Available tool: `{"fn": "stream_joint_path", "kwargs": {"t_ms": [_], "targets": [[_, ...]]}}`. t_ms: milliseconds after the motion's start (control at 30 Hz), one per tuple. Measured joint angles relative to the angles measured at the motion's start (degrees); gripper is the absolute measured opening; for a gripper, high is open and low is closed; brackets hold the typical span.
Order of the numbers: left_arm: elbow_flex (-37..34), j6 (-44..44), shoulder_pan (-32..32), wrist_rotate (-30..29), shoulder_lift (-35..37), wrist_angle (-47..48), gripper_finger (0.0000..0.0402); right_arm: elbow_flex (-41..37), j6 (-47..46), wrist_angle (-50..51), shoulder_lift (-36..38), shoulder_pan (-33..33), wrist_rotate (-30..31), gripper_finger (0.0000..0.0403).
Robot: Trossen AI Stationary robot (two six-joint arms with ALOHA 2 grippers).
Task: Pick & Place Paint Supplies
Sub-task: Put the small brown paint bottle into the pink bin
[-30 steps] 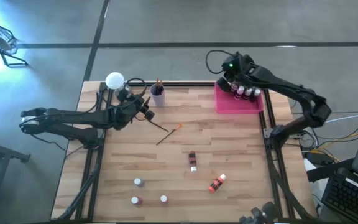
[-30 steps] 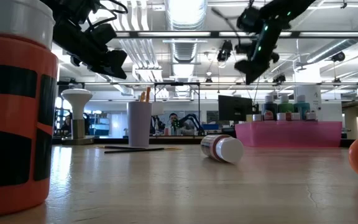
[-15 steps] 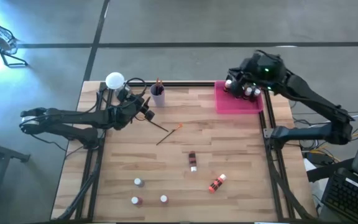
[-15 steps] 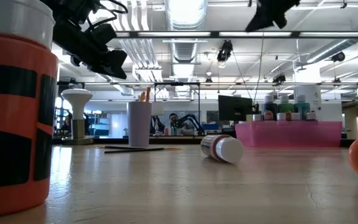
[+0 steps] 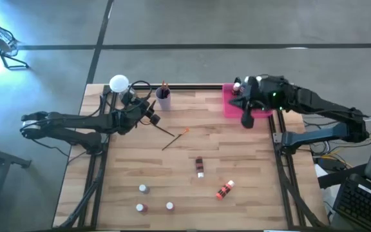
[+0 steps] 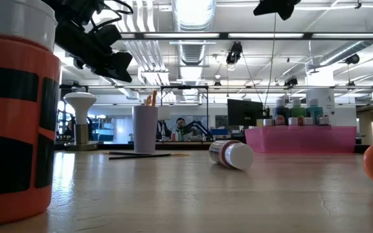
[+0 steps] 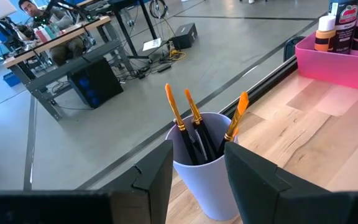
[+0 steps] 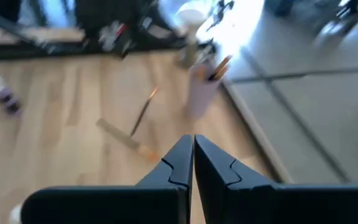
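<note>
Several white-capped paint bottles (image 6: 295,112) stand upright in the pink tray (image 5: 232,106) at the far right. More bottles lie or stand on the wood: a brown one (image 5: 199,166), a red one (image 5: 225,189) and three small ones near the front edge (image 5: 143,188). Two thin brushes (image 5: 172,136) lie close together mid-table, and others stick out of the lilac cup (image 7: 204,155). My right gripper (image 5: 247,120) hangs shut and empty above the tray's near edge. My left gripper (image 5: 152,117) waits open beside the cup, apart from it.
A white lamp (image 5: 118,83) stands at the far left corner. A black rail (image 5: 192,87) runs along the table's far edge. Bare wood lies between the brushes and the tray.
My right gripper has risen from the bottles at the tray's far end and swung toward the table's near edge. It has tipped from pointing steeply down to pointing more nearly level. The bottles in the tray stay upright.
</note>
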State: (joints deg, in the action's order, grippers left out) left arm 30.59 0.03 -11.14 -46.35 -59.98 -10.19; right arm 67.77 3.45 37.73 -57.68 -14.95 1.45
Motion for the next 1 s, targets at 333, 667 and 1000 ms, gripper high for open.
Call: {"fn": "stream_joint_path", "kwargs": {"t_ms": [333, 667, 1000], "targets": [[0.00, 0.00, -0.01, 0.00, 0.01, 0.02, 0.0151, -1.64, -8.21, 3.01, -3.89, 15.08, 9.72, 0.0009], [0.00, 0.00, -0.02, 0.00, 0.02, 0.00, 0.0151, -1.68, -5.56, 7.60, -10.41, 25.97, 12.08, 0.0009], [0.00, 0.00, 0.00, 0.00, 0.00, 0.00, 0.0151, -1.26, 23.65, 4.80, -22.31, 26.66, 16.79, 0.0009]]}}
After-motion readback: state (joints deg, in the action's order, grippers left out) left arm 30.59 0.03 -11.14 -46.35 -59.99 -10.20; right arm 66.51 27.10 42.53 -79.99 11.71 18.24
